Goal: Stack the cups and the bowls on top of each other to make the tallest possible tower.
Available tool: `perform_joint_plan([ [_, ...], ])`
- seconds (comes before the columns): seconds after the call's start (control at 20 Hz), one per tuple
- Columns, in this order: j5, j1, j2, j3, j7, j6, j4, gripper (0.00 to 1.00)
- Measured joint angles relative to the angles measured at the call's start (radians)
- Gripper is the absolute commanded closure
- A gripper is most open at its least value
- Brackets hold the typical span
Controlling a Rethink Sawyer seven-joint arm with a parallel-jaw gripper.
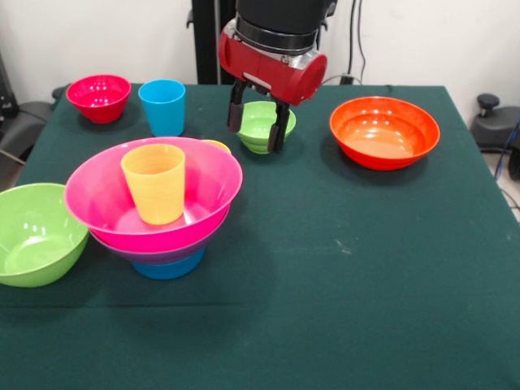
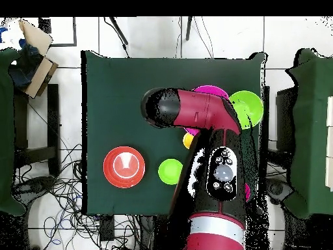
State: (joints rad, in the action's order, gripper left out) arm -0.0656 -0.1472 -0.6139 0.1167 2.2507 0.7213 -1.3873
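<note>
Two dark fingers [image 1: 236,110] hang from the red-and-black jaws [image 1: 258,122], spread apart with nothing between them; they hover in front of the small green bowl [image 1: 266,123], which sits upright, mouth up, on the green surface [image 1: 366,268]. The fingertips do not touch that bowl. In the overhead view the arm [image 2: 208,130] covers the jaws, and the small green bowl [image 2: 170,171] shows just beside the arm.

To the right in the front view, well apart, the orange bowl [image 1: 383,132] rests upright and empty. To the left stands the sky blue cup [image 1: 162,106], upright with its long axis vertical, and just beside it the small red bowl [image 1: 98,97], mouth up.

Nearer the camera stands the tower [image 1: 154,207]: the big pink bowl [image 1: 203,191] lies mouth up, nested on a purple bowl [image 1: 154,253] that shows only as a thin rim, over a mid blue bowl [image 1: 168,266] at the base. Inside the pink bowl the orange-yellow cup [image 1: 154,183] stands upright, its opening upward. A sliver of another yellow thing [image 1: 217,145] peeps over the pink bowl's far rim; what it is cannot be told. The big lime green bowl [image 1: 32,234] sits upright just beside the tower, at the surface's left edge.
</note>
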Motion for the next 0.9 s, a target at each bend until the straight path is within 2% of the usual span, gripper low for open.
perform_joint_plan([
  [0.9,0.007,0.010,0.003,0.000,0.000,0.000,0.000,0.00],
])
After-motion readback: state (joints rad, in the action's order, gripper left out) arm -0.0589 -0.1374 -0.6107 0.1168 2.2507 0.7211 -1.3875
